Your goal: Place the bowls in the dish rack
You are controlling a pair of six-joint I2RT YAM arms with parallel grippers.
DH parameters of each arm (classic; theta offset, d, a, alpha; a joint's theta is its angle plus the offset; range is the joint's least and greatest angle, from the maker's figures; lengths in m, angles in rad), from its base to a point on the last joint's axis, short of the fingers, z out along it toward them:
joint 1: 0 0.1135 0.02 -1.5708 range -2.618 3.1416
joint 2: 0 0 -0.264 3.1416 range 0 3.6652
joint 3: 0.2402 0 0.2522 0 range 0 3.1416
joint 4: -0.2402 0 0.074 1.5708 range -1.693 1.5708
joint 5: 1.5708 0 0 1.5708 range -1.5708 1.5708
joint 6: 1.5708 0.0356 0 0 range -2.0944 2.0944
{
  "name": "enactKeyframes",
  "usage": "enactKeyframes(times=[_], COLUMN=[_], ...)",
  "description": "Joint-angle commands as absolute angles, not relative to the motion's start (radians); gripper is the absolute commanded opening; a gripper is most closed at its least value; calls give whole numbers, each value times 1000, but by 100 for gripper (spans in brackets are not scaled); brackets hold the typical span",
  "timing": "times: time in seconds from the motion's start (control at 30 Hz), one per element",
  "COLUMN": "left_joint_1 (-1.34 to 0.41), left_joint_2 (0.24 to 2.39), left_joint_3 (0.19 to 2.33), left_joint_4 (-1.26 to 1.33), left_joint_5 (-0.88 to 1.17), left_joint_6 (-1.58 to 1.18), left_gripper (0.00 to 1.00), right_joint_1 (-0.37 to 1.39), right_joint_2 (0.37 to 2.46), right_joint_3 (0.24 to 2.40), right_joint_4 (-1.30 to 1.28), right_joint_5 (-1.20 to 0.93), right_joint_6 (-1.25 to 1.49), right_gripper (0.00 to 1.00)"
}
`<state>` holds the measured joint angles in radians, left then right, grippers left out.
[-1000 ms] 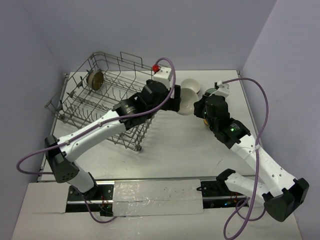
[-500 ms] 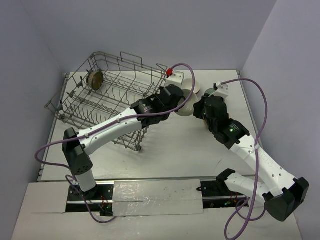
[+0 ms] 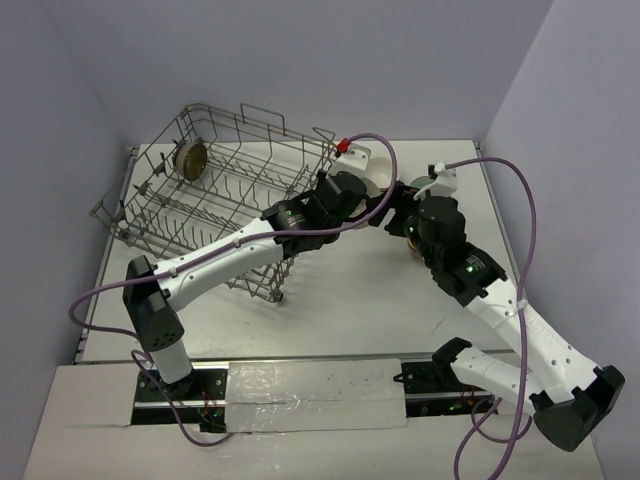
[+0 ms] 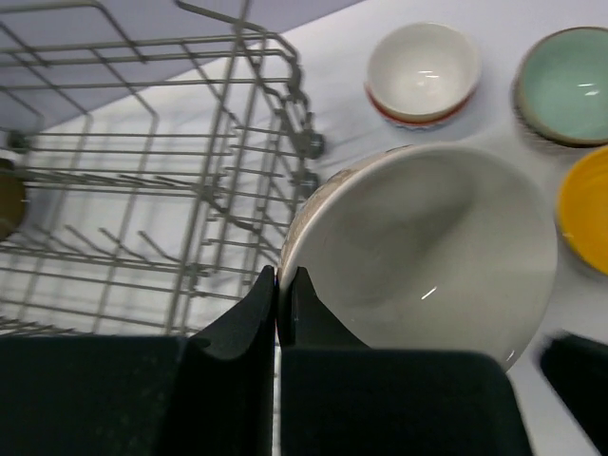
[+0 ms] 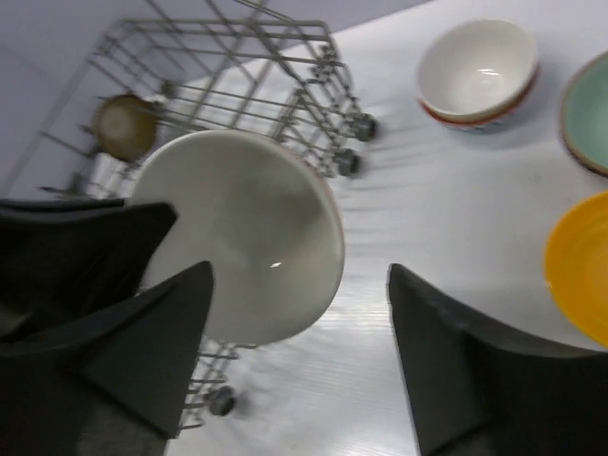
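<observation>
My left gripper point(image 4: 278, 285) is shut on the left rim of a cream bowl point(image 4: 427, 256), one finger inside and one outside. The bowl hangs tilted just off the right side of the grey wire dish rack point(image 4: 142, 190). My right gripper point(image 5: 299, 275) stands open around the same cream bowl point(image 5: 247, 237), its fingers apart from it. From above, the two grippers meet beside the dish rack point(image 3: 220, 190), left gripper point(image 3: 372, 200) facing right gripper point(image 3: 398, 215), and the cream bowl point(image 3: 381, 178) is mostly hidden. A brown bowl point(image 3: 190, 158) stands in the rack's far left corner.
On the table to the right of the rack sit a small white bowl with a red band point(image 4: 423, 71), a pale green bowl point(image 4: 570, 85) and a yellow bowl point(image 4: 584, 209). The same three show in the right wrist view: white point(image 5: 480, 66), green point(image 5: 589, 114), yellow point(image 5: 579, 266).
My left gripper, already at the cream bowl, shut on its rim. My right gripper, which held the bowl, has opened and let go.
</observation>
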<state>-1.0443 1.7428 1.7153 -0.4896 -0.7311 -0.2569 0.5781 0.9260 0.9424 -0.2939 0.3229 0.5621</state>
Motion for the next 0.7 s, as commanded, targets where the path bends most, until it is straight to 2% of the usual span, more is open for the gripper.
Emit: enactKeyframes(times=[0.0, 0.07, 0.23, 0.3, 0.47, 0.67], left_joint_1=[-1017, -979, -862, -775, -554, -395], left_joint_2=[1622, 1592, 1470, 1433, 1445, 1572], left_joint_3=[1712, 1683, 1554, 1517, 1482, 1497], left_joint_4=[-323, -269, -20, 118, 208, 328], left_joint_5=[-902, -945, -1035, -1031, -947, -876], left_joint_6=[-89, 45, 398, 552, 740, 854], left_gripper=[0, 0, 0, 0, 0, 0], right_joint_1=[588, 586, 586, 586, 584, 586], right_joint_2=[871, 854, 809, 795, 770, 769], right_joint_3=[928, 922, 894, 868, 810, 778], right_joint_4=[-178, -173, -163, -149, -124, -107], right_joint_5=[224, 197, 187, 189, 209, 219], right_joint_6=[525, 511, 446, 434, 413, 399], right_gripper=[86, 94, 100, 100, 100, 100])
